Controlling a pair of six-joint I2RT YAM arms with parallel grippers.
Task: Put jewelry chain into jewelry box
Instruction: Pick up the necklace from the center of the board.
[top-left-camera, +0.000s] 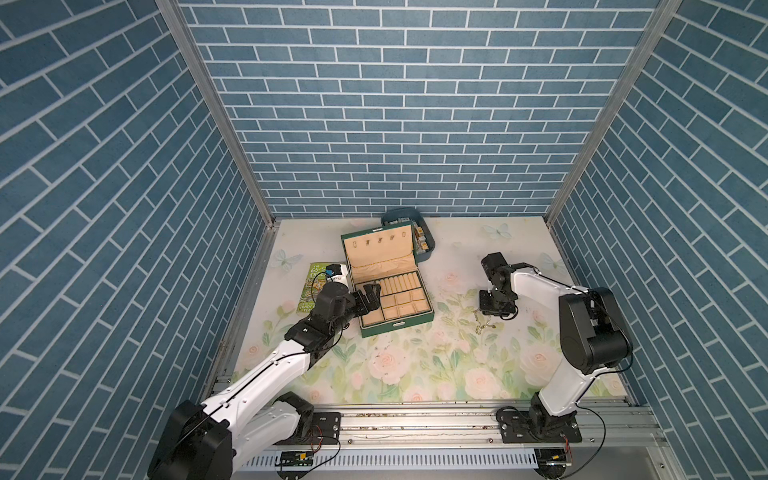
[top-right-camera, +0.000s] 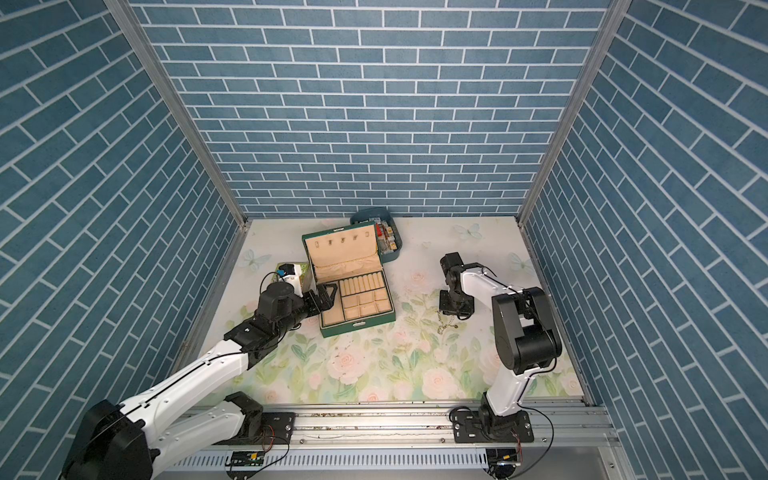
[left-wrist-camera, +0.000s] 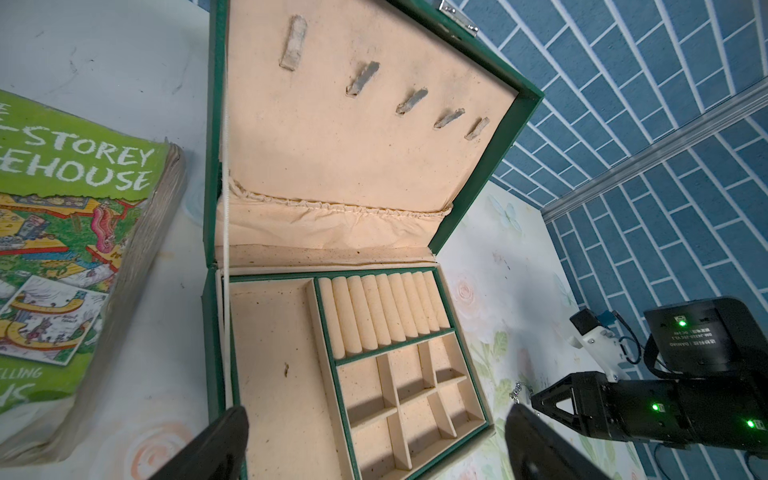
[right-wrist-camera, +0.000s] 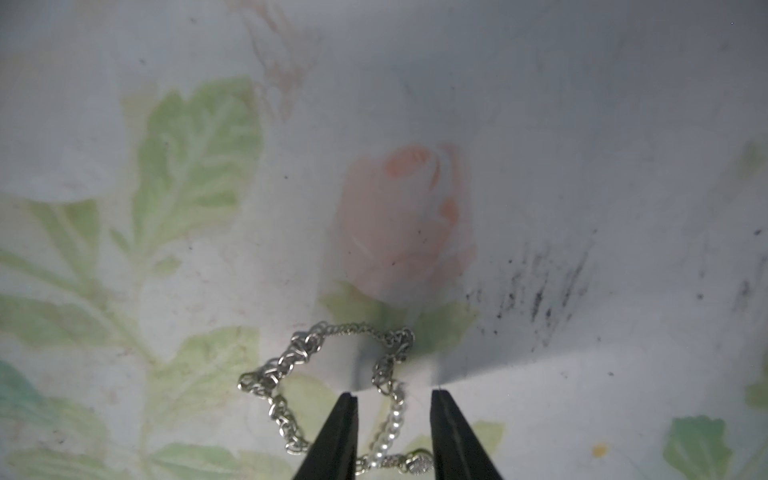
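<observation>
The jewelry box (top-left-camera: 397, 327) (top-right-camera: 358, 327) stands open left of the mat's middle, its beige-lined lid (left-wrist-camera: 353, 145) raised. My left gripper (top-left-camera: 369, 296) (top-right-camera: 326, 296) (left-wrist-camera: 376, 419) hangs open over the box's left side, nothing between its fingers. The jewelry chain (top-left-camera: 482, 326) (top-right-camera: 445, 325) (right-wrist-camera: 324, 361) lies in a loose heap on the mat to the right of the box. My right gripper (top-left-camera: 484, 308) (top-right-camera: 445, 308) (right-wrist-camera: 392, 399) points down at it, open, its fingers set either side of one strand without pinching it.
A green paperback book (top-left-camera: 311, 286) (left-wrist-camera: 62, 249) lies just left of the box, under my left wrist. A blue-grey tub (top-left-camera: 424, 245) (top-right-camera: 392, 247) of small items sits behind the box by the back wall. Brick-patterned walls enclose three sides.
</observation>
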